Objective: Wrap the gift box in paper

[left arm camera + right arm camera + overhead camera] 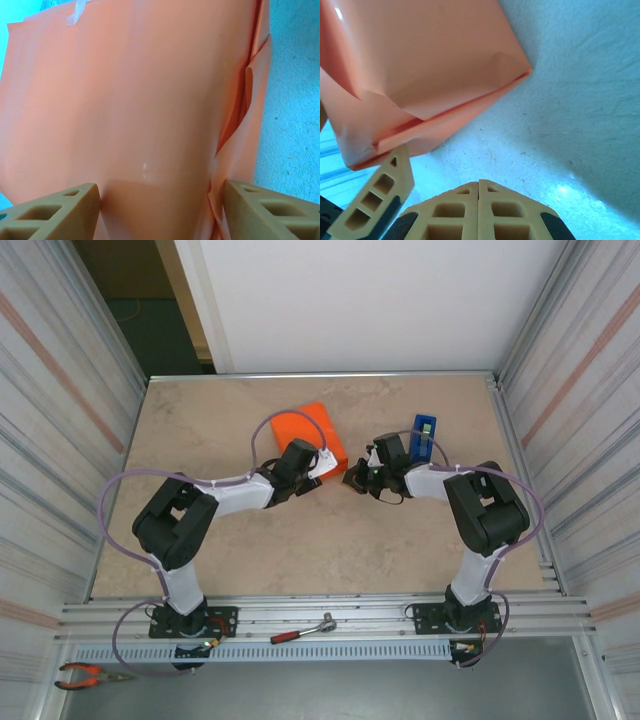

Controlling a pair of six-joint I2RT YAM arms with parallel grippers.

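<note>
The orange paper is folded around the gift box, which is hidden inside it, forming a flat parcel at the table's middle back. My left gripper reaches its near edge. In the left wrist view the paper lies between the fingers, which are not pressing on the parcel, the right one near a loose side fold. My left gripper is part open. My right gripper is shut and empty, its tips on the table just short of the paper's corner.
A blue tape dispenser stands right of the parcel, behind the right arm. A strip of clear tape sits on the parcel's far edge. A ratchet and pliers lie on the rail by the arm bases.
</note>
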